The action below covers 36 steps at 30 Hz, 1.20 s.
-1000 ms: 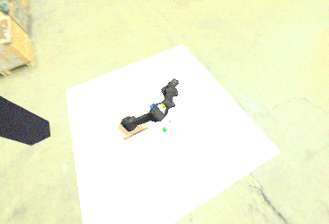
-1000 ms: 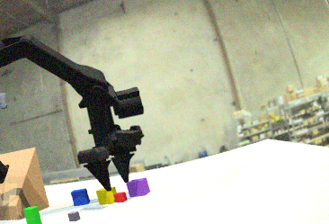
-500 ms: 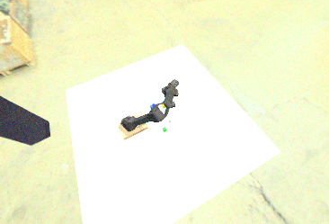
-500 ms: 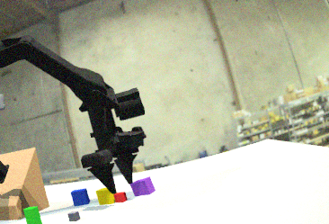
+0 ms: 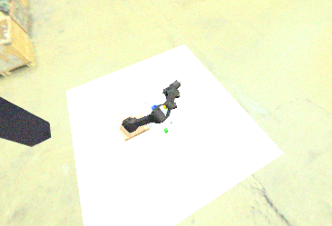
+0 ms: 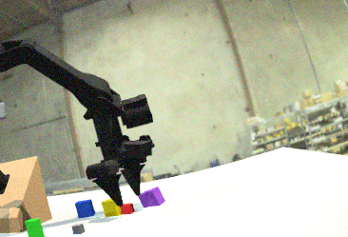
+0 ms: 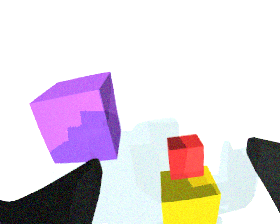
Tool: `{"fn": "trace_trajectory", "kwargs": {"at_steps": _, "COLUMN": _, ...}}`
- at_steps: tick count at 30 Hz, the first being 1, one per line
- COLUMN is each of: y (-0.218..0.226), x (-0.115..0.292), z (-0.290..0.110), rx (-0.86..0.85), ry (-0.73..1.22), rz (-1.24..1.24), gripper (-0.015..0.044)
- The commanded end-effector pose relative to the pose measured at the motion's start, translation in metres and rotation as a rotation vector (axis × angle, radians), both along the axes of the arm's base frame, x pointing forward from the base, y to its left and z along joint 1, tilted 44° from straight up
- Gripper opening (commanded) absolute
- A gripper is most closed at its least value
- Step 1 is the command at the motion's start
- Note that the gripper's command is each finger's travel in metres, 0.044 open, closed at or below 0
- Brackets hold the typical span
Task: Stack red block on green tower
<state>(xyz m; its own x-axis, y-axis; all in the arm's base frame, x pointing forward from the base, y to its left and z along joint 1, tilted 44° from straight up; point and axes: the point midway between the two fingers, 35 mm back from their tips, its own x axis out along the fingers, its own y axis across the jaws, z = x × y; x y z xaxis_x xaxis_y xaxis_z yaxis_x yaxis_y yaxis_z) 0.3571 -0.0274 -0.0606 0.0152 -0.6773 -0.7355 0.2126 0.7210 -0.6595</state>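
Gripper (image 6: 127,195): fingers spread wide, holding nothing, tips low over the red block.
Red block (image 6: 126,208): on the white table (image 6: 266,195), touching the yellow block (image 6: 110,207).
Purple block (image 6: 152,197): just beside the red block.
Blue block (image 6: 85,207): beside the yellow block.
Green tower (image 6: 34,227): well apart from the red block.

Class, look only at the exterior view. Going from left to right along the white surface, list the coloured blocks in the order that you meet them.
Green block → grey block → blue block → yellow block → red block → purple block.
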Motion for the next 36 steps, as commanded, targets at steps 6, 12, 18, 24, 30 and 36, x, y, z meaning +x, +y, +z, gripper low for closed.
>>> {"fn": "trace_trajectory", "kwargs": {"at_steps": 6, "y": -0.0176, "x": -0.0070, "z": -0.0098, "rx": -0.026, "ry": 0.028, "rz": -0.034, "gripper": 0.0440}}
{"fn": "trace_trajectory", "kwargs": {"at_steps": 12, "y": -0.0176, "x": -0.0070, "z": -0.0098, "rx": -0.026, "ry": 0.028, "rz": -0.034, "gripper": 0.0440}}
{"fn": "trace_trajectory", "kwargs": {"at_steps": 18, "y": -0.0176, "x": -0.0070, "z": -0.0099, "rx": -0.026, "ry": 0.028, "rz": -0.034, "gripper": 0.0361}}
{"fn": "trace_trajectory", "kwargs": {"at_steps": 24, "y": -0.0176, "x": -0.0070, "z": -0.0099, "rx": -0.026, "ry": 0.028, "rz": -0.034, "gripper": 0.0204}}
{"fn": "trace_trajectory", "kwargs": {"at_steps": 30, "y": -0.0176, "x": -0.0070, "z": -0.0099, "rx": -0.026, "ry": 0.028, "rz": -0.034, "gripper": 0.0066}}
{"fn": "trace_trajectory", "kwargs": {"at_steps": 36, "y": -0.0176, "x": -0.0070, "z": -0.0099, "rx": -0.026, "ry": 0.028, "rz": -0.034, "gripper": 0.0026}}
